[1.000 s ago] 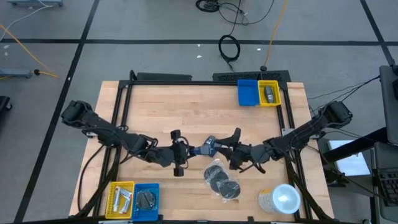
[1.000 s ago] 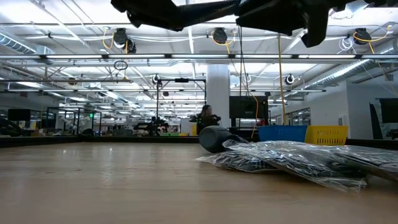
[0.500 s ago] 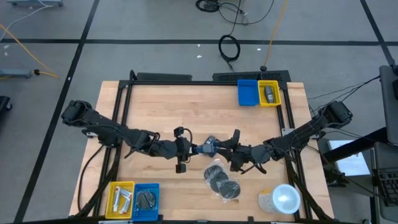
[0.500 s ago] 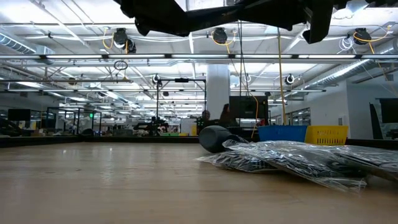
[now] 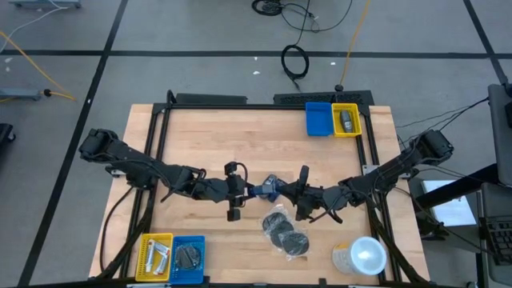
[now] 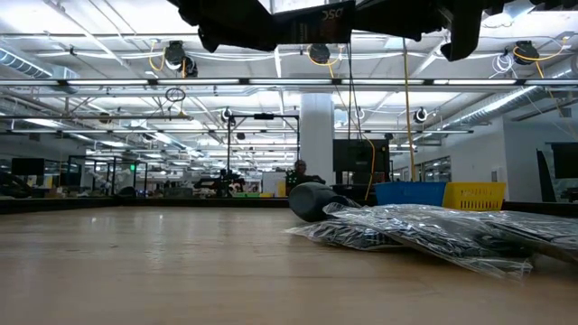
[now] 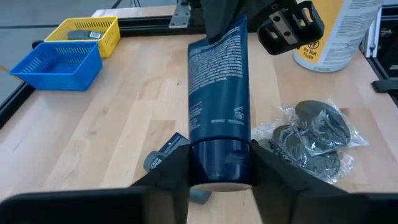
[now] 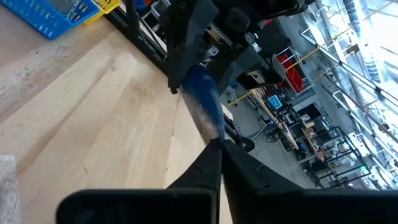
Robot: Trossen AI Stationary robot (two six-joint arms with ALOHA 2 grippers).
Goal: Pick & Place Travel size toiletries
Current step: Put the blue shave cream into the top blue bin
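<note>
Two grippers meet over the middle of the table [image 5: 208, 136], both on one blue tube [image 5: 266, 190]. My left gripper [image 7: 219, 177] has its fingers [image 7: 171, 171] against the tube's cap end, one each side; my right gripper [image 8: 217, 149] is pinched shut on the flat crimped end. The tube hangs between them, clear of the wood. Bare table lies on the far side of both grippers, out to the blue bin [image 5: 318, 118] and yellow bin [image 5: 346, 120] at the far edge. Just on the near side of my right gripper lie the wrapped discs [image 5: 286, 233], with the white-lidded cup [image 5: 366, 256] beyond them. A small grey bottle [image 7: 163, 155] lies below my left gripper.
</note>
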